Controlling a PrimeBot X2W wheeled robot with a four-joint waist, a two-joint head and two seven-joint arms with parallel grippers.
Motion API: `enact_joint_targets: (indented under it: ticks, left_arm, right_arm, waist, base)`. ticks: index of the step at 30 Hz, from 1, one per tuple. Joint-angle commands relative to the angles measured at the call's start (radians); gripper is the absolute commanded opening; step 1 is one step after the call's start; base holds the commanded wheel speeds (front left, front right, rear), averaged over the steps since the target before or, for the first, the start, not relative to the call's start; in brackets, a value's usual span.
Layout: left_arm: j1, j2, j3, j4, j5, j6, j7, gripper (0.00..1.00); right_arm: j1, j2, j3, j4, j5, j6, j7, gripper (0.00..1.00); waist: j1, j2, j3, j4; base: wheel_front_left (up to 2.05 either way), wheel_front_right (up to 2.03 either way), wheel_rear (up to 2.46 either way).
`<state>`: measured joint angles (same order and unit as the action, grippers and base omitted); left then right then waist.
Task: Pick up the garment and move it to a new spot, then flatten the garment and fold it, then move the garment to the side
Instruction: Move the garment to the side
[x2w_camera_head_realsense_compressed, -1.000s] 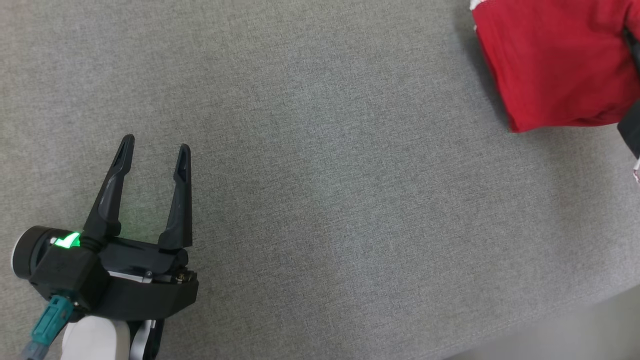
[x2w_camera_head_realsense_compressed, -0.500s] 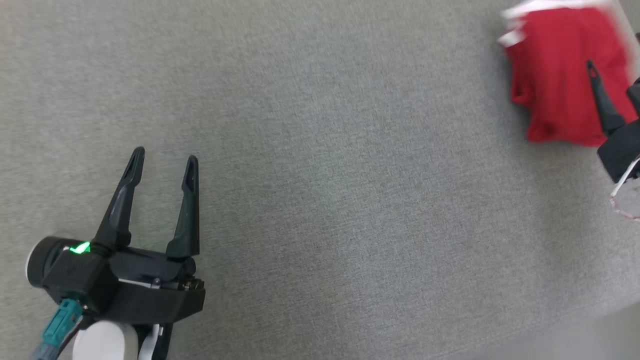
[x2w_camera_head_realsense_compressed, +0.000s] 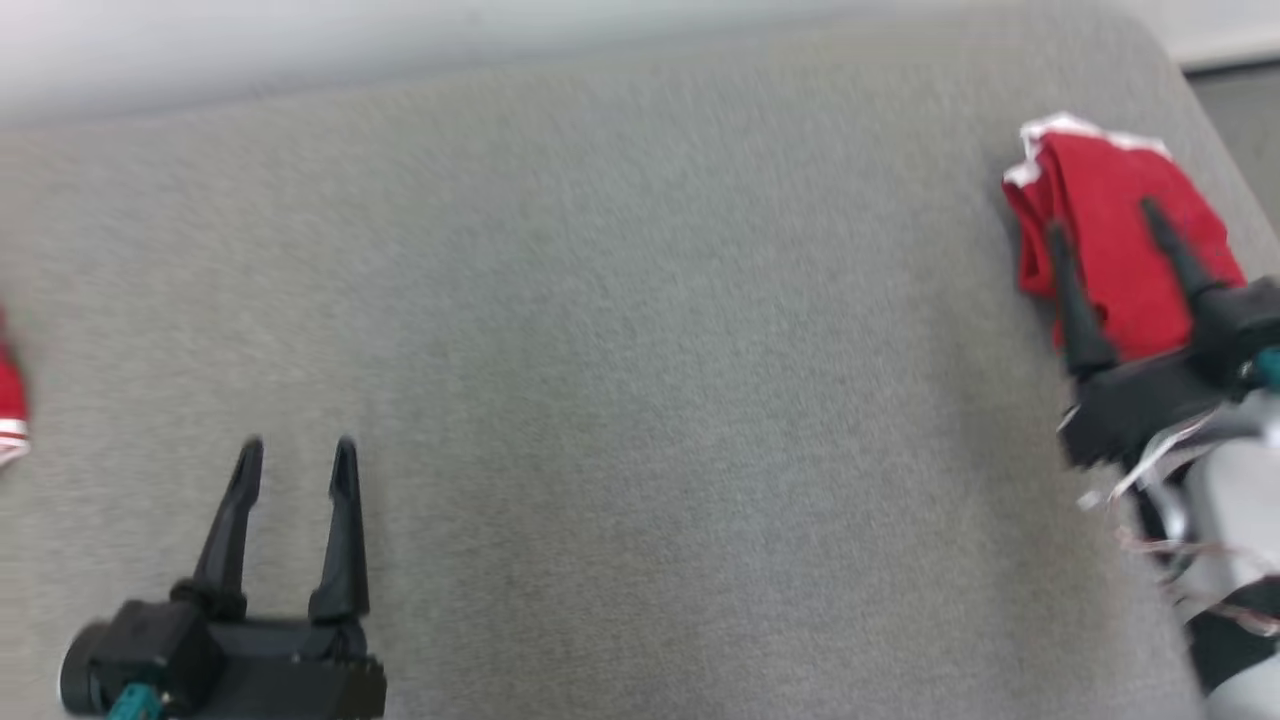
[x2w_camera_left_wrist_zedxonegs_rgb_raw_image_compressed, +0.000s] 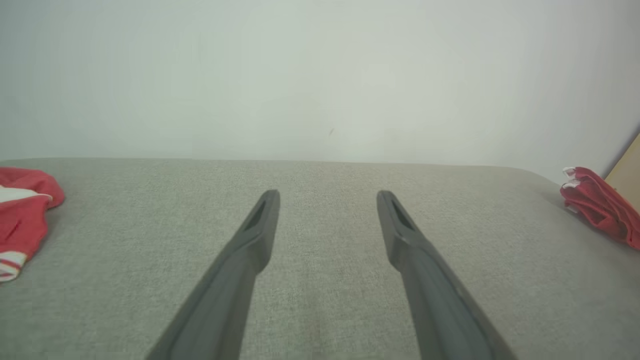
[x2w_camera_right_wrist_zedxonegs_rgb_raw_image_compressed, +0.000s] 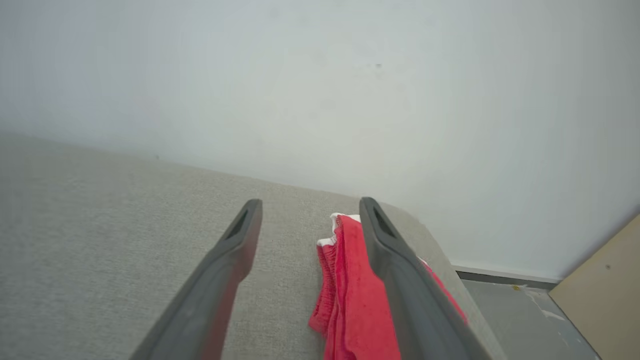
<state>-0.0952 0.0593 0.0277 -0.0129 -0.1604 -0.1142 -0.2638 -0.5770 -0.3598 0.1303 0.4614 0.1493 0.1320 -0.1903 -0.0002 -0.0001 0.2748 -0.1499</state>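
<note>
Grey fabric surface (x2w_camera_head_realsense_compressed: 640, 330) meets a pale wall (x2w_camera_left_wrist_zedxonegs_rgb_raw_image_compressed: 320, 75) — a crumpled red-and-white cloth (x2w_camera_left_wrist_zedxonegs_rgb_raw_image_compressed: 25, 215) lies on its left side. Past the right corner — tan board (x2w_camera_right_wrist_zedxonegs_rgb_raw_image_compressed: 600, 285), grey floor (x2w_camera_right_wrist_zedxonegs_rgb_raw_image_compressed: 515, 310).

Garment (x2w_camera_head_realsense_compressed: 1115, 270) partly hidden behind the right hand (x2w_camera_head_realsense_compressed: 1100, 218) (whole head view blurred).

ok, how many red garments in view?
2. One folded red garment at the far right corner, under the right gripper; a second red garment at the left edge. Others may be out of frame.
</note>
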Motion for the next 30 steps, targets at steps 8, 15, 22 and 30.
enact_joint_targets:
  ticks: [8,15,22,30]
  left_arm:
    - [0.123,-0.008,0.057,0.039,-0.014,0.025,-0.001,1.00]
    - [0.181,-0.009,0.084,0.063,-0.018,0.039,-0.001,1.00]
    - [0.210,-0.009,0.075,0.072,-0.018,0.047,-0.001,1.00]
    - [0.233,-0.009,0.066,0.089,-0.019,0.057,-0.001,1.00]
  right_arm:
    - [0.195,0.128,0.054,-0.074,0.053,-0.003,-0.016,1.00]
    - [0.327,0.201,0.069,-0.089,0.035,-0.003,-0.032,1.00]
    - [0.424,0.252,0.031,-0.086,0.011,-0.003,-0.041,1.00]
    - [0.474,0.283,0.000,-0.087,-0.028,-0.003,-0.057,1.00]
  waist:
    - [0.0002,0.0001,-0.213,0.102]
    - [0.0002,0.0001,-0.281,0.116]
    - [0.0002,0.0001,-0.297,0.121]
    - [0.0002,0.0001,-0.306,0.108]
  base:
    - [0.00,0.00,0.00]
    - [0.00,0.00,0.00]
    - [0.00,0.00,0.00]
    - [0.00,0.00,0.00]
